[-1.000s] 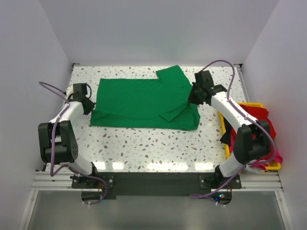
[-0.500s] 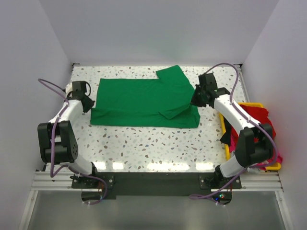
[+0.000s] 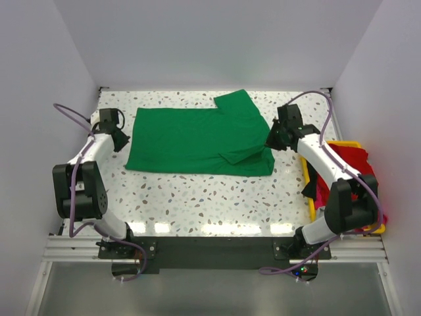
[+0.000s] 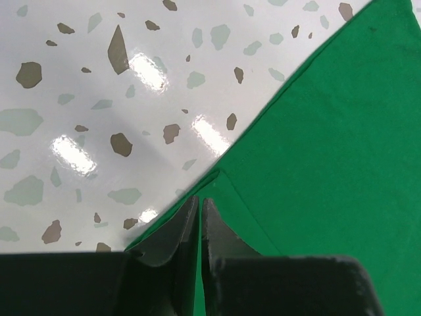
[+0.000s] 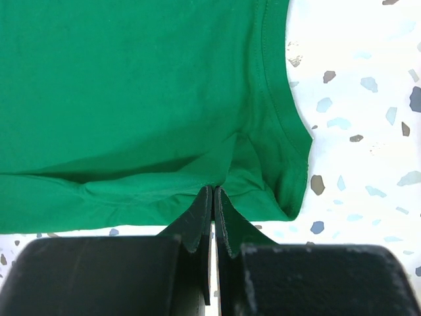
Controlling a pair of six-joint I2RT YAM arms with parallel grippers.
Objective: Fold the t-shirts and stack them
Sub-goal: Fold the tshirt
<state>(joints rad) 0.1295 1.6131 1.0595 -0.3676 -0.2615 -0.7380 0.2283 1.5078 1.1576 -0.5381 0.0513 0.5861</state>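
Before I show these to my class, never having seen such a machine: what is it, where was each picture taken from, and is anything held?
These are two robot arms bolted at the near edge of a speckled white table. One picture looks down from above; the other two come from a camera on each wrist, with dark fingers at the bottom. A bright green cotton t-shirt lies spread out, partly folded. The left gripper hovers empty by its left edge, the right gripper pinches its right edge, both shut. A yellow plastic bin beside the right arm holds red clothes.
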